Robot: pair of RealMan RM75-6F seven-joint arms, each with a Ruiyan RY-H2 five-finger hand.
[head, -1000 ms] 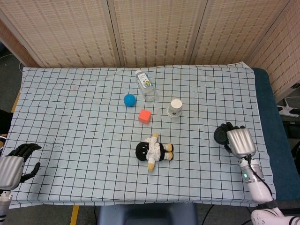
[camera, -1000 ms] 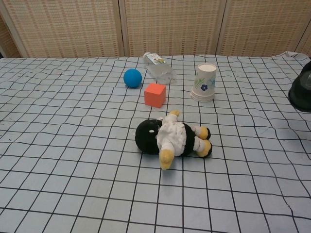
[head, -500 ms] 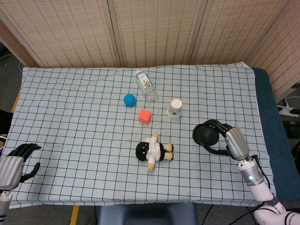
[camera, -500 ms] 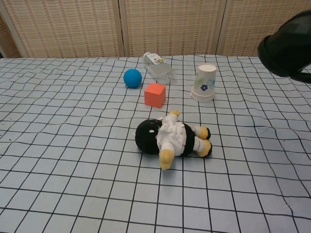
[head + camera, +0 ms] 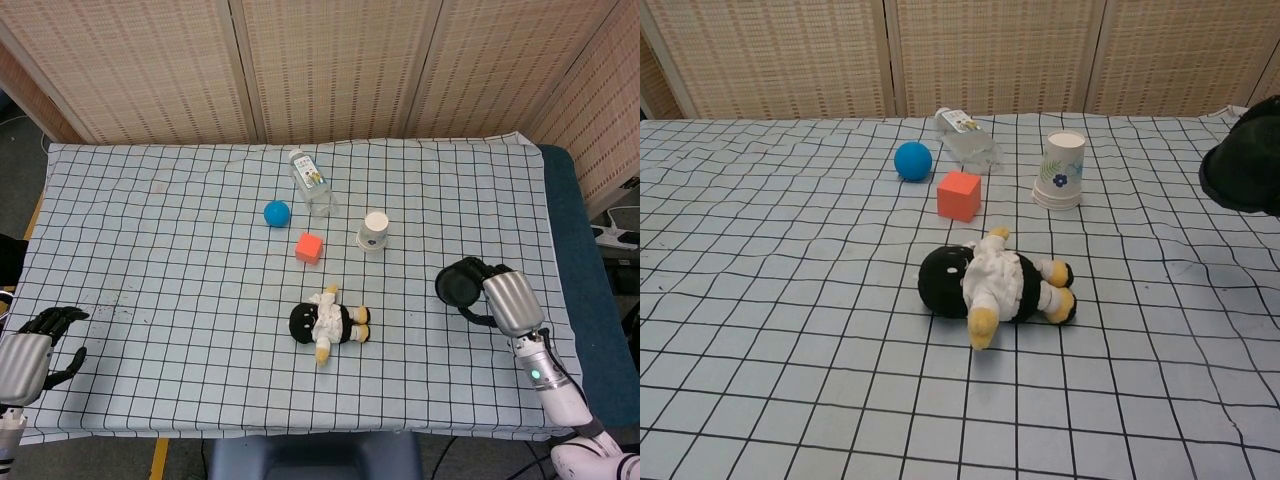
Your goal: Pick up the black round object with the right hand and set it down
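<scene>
I am holding the black round object (image 5: 460, 285) in my right hand (image 5: 505, 300), fingers curled round it, over the right side of the checked tablecloth (image 5: 150, 230). In the chest view it is hanging at the right edge, clear of the cloth. Half a second ago I was carrying it further in toward the middle and higher up; now it is sitting lower and further right, so I am judging that I am swinging it back and forth in the air. The pick is done and the swinging is still going on: I am not yet touching the cloth with it, as far as the chest view shows, so I am keeping my grip closed for now.

My left hand (image 5: 35, 345) is resting at the near left corner, fingers loosely apart, holding nothing, unchanged from a second ago.

Further out, the stuffed penguin toy (image 5: 328, 322) is lying on its side near the middle of the cloth, well apart from my right hand. As for containers, the paper cup (image 5: 374, 230) is standing upside down, so I cannot see anything inside it. The clear plastic bottle (image 5: 311, 183) is lying on its side behind it; I cannot tell whether it holds liquid. The orange cube (image 5: 310, 247) and the blue ball (image 5: 277, 212) are sitting beside them, undisturbed.
</scene>
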